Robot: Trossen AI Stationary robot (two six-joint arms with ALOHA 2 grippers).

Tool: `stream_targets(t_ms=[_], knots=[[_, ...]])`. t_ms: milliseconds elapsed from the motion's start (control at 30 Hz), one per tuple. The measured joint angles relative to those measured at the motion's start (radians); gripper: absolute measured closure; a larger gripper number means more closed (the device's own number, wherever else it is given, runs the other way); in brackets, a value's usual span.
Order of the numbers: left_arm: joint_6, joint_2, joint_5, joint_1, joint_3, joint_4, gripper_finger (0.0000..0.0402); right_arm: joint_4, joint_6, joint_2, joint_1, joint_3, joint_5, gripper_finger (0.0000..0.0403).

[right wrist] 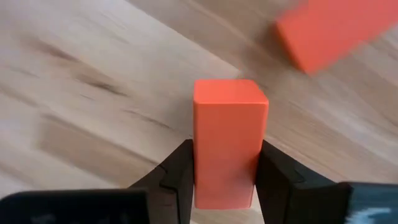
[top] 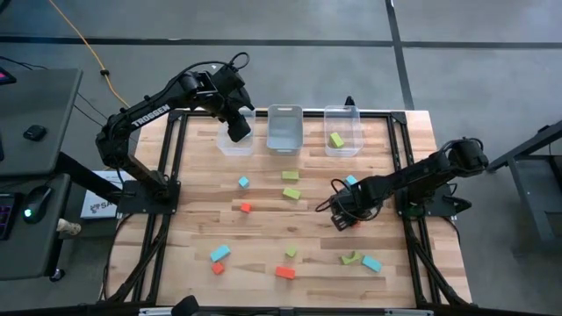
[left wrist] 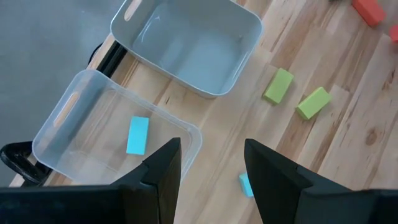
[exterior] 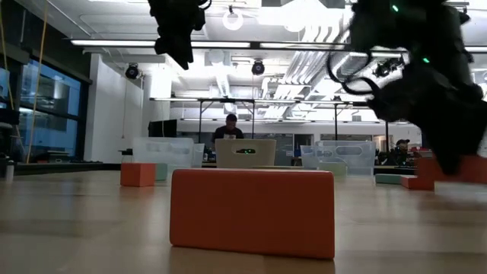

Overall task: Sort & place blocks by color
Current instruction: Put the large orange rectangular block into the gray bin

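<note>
Light blue, red-orange and lime green blocks lie scattered over the wooden table (top: 263,228). Three clear bins stand in a row at its far edge. The left bin (left wrist: 68,124) holds a light blue bar (left wrist: 137,135). The right bin (top: 344,123) holds a green block (top: 336,140). The middle bin (top: 285,127) shows no blocks. My left gripper (left wrist: 211,180) hangs open above the left bin (top: 230,140). My right gripper (top: 342,216) is at the table's right middle, shut on a red-orange bar (right wrist: 229,137). A second red-orange block (right wrist: 326,31) lies just beyond it. My right gripper pinches the red-orange bar between its two fingers (right wrist: 180,174), one on each long side face (right wrist: 202,168). The fingers lie along the bar, whose free end points away from the wrist. The arm reaches in from the table's right side, slanting down. I cannot tell whether the bar is off the wood.
Loose blocks: light blue (top: 243,182), (top: 219,254), (top: 371,263), (top: 350,181); green (top: 290,175), (top: 291,193), (top: 291,252), (top: 351,259); red-orange (top: 246,208), (top: 217,268), (top: 284,272). A person is beyond the table.
</note>
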Motion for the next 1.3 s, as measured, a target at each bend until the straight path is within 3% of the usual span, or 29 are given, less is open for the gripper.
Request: stream_targets(t_ms=[633, 1000, 1300], knots=[[-0.018, 0.0, -0.014, 0.001, 0.0, 0.009, 0.025, 0.047, -0.534, 0.0, -0.358, 0.391, 0.169, 0.0295], [-0.027, 0.0, -0.062, 0.002, 0.0, 0.023, 0.025, 0.297, -0.787, 0.0, -0.567, 0.464, 0.153, 0.0295], [-0.018, 0.0, -0.06, 0.001, 0.0, 0.156, 0.025, 0.319, -0.976, 0.0, -0.681, 0.517, 0.071, 0.0295]])
